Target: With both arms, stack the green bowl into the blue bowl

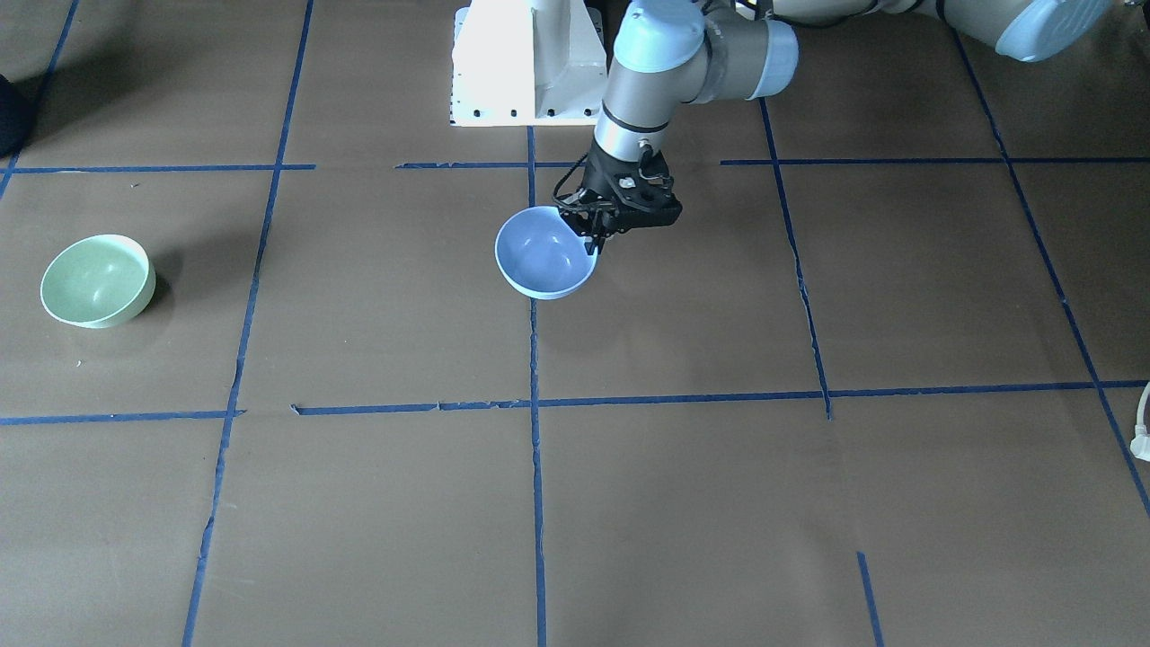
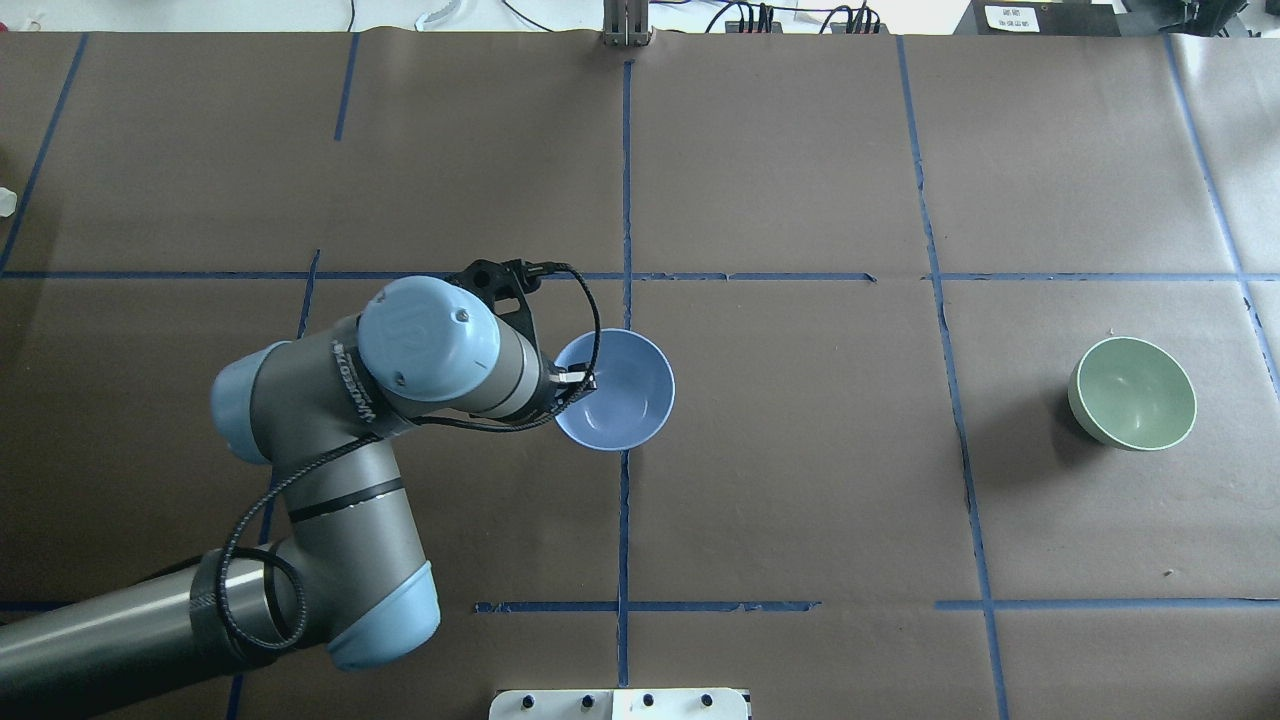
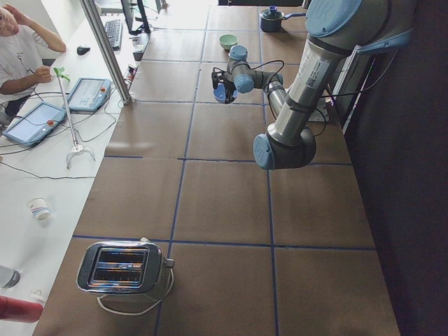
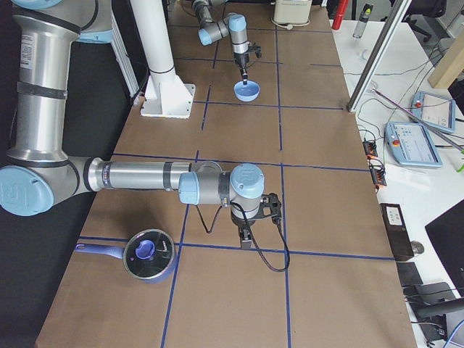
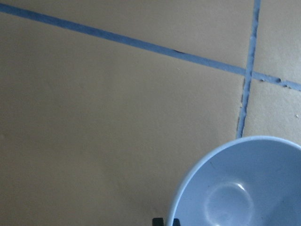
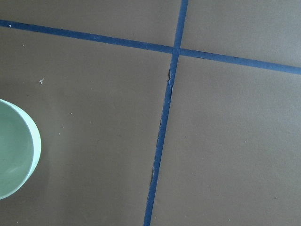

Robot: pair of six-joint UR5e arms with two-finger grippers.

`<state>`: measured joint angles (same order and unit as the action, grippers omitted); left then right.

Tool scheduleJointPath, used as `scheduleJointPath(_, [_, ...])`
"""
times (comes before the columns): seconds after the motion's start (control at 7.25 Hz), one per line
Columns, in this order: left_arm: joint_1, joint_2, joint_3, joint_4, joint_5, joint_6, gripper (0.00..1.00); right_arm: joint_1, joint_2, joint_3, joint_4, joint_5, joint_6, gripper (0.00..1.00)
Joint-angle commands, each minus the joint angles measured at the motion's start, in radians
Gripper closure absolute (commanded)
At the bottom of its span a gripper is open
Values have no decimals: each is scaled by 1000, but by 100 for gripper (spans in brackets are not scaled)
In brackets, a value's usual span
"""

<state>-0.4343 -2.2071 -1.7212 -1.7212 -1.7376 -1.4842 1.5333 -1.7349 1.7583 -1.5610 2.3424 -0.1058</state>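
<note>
The blue bowl (image 1: pixel 546 253) is near the table's middle on a blue tape line. My left gripper (image 1: pixel 593 241) is shut on its rim, toward the robot's left; I cannot tell if the bowl rests on the table. The bowl also shows in the overhead view (image 2: pixel 620 390) and in the left wrist view (image 5: pixel 244 188). The green bowl (image 1: pixel 97 279) stands alone far toward the robot's right, also in the overhead view (image 2: pixel 1132 393), and at the left edge of the right wrist view (image 6: pixel 16 150). My right gripper (image 4: pixel 246 243) shows only in the exterior right view; I cannot tell its state.
The white pedestal base (image 1: pixel 530 63) stands behind the blue bowl. A blue pot with a lid (image 4: pixel 148 255) sits near the right arm. A toaster (image 3: pixel 126 269) stands at the table's left end. An operator (image 3: pixel 17 49) sits beside the table.
</note>
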Motion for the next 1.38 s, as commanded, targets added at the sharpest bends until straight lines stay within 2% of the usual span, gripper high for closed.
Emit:
scheduleJointPath(0.0, [28, -20, 52, 0, 26, 8, 100, -1, 0, -2, -1, 2, 0, 0])
scheduleJointPath(0.14, [28, -17, 54, -1, 24, 15, 99, -1, 0, -2, -1, 3, 0, 0])
scheduleJointPath(0.28, [28, -19, 49, 0, 23, 18, 68, -2, 0, -2, 1, 2, 0, 0])
scheduleJointPath(0.41, [28, -17, 46, 3, 23, 27, 1, -2, 2, 0, 2, 3, 0, 0])
scheduleJointPath(0.55, [17, -16, 14, 24, 3, 79, 0, -2, 6, 3, 2, 6, 0, 0])
scheduleJointPath(0.69, [-54, -14, -38, 135, -113, 172, 0, -7, 14, 6, 4, 6, -3, 0])
scheduleJointPath(0.83, [-154, 42, -137, 260, -235, 332, 0, -7, 15, 33, 13, 17, 0, 0])
scheduleJointPath(0.97, [-234, 166, -259, 331, -279, 540, 0, -7, 15, 55, 19, 47, 0, 0])
scheduleJointPath(1.1, [-348, 270, -309, 377, -324, 750, 0, -7, 15, 61, 30, 79, 0, 0])
scheduleJointPath(1.24, [-491, 381, -305, 377, -362, 988, 0, -7, 17, 61, 35, 100, 0, 0])
